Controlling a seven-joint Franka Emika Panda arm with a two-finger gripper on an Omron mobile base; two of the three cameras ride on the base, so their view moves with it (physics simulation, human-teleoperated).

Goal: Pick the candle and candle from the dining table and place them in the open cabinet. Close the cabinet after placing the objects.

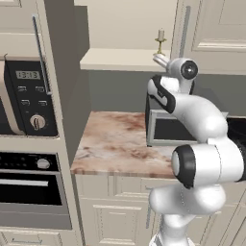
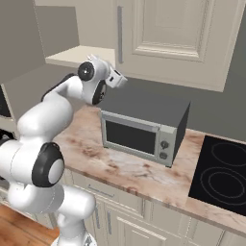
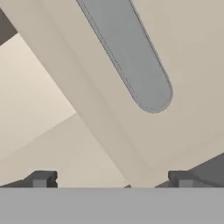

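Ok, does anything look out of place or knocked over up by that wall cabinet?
Nothing stands out. The candle in its brass candlestick stands upright on the cabinet shelf, and the microwave sits square on the stone counter. The gripper is open, close to the cabinet door's bar handle, holding nothing.

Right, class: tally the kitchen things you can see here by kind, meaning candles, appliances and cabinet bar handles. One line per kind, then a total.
Candles: 1, the candle in a brass candlestick on the cabinet shelf
Microwaves: 1, the grey countertop microwave
Built-in ovens: 1, the oven stack
Hobs: 1, the black hob
Cabinet bar handles: at least 6, on the tall, upper and lower cabinets
Total: at least 10
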